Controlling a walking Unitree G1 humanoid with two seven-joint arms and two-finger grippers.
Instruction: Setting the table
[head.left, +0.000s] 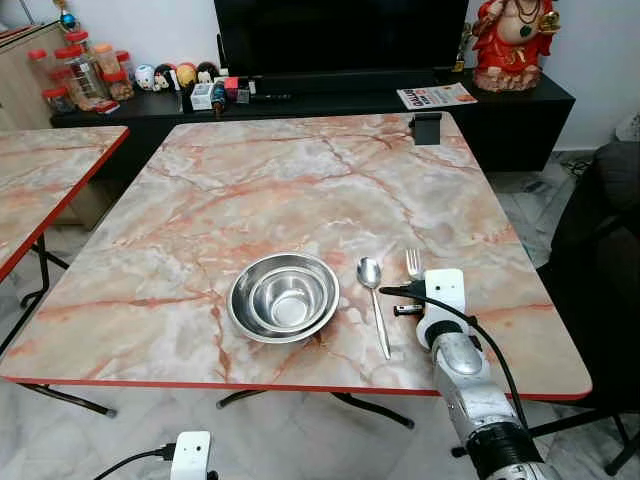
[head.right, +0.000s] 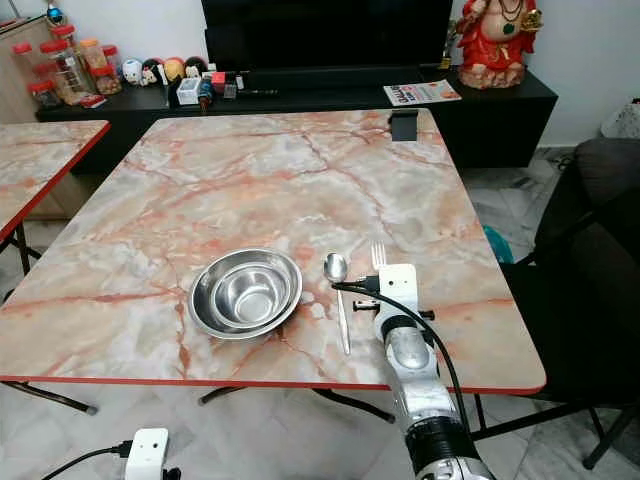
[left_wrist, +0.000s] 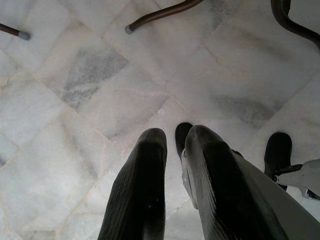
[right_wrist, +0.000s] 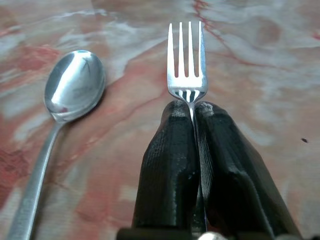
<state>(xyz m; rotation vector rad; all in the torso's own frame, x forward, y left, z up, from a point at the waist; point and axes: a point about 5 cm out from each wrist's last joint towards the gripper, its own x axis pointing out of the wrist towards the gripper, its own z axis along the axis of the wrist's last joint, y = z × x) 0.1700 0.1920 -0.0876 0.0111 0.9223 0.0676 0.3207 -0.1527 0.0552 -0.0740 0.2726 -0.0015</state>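
At lower centre of the table (head.left: 300, 170), the bowl (head.left: 284, 297) and spoon (head.left: 374, 300) already lie placed. The right gripper (right_wrist: 192, 112), just right of the spoon, pinches the fork (right_wrist: 186, 60) by its neck, not yet released. The left gripper (left_wrist: 172, 150) hangs over the floor, fingers nearly together, empty.

Head stereo downward; wrist cameras close.

You see: table (head.left: 250, 180), pink-orange marble pattern, red edge; bowl (head.left: 284, 296), spoon (head.left: 372, 285), fork (right_wrist: 186, 65), silver; floor (left_wrist: 100, 100), grey-white marble.
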